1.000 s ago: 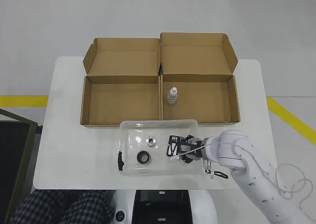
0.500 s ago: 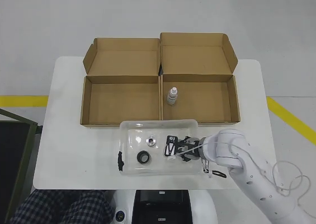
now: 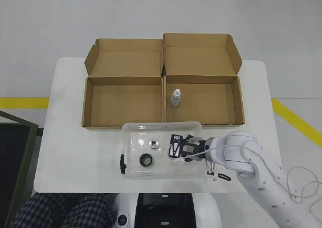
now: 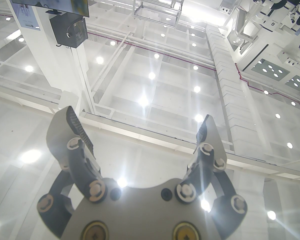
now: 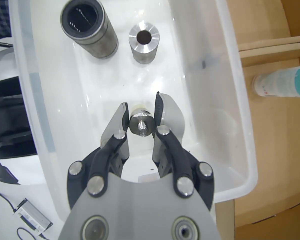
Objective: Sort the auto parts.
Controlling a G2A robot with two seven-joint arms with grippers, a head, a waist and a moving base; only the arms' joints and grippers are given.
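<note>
**Steel stub [image 5: 140, 125] clamped in plastic tub [image 5: 230, 116]**

My right claw [image 5: 141, 111] pinches narrow on the small round steel stub with a centre pin, lifted above the floor of the clear, smooth-walled tub. My left claw [image 4: 140, 128] gapes wide.

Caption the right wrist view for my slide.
Right claw shut on a small metal part in the clear bin, near a dark sleeve and steel bushing.

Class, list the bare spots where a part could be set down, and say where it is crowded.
Left box: whole floor bare. Right box: bare right of the bottle. Crowded: the clear bin, where two cylinders stand near the right claw shut on a small metal part.
</note>
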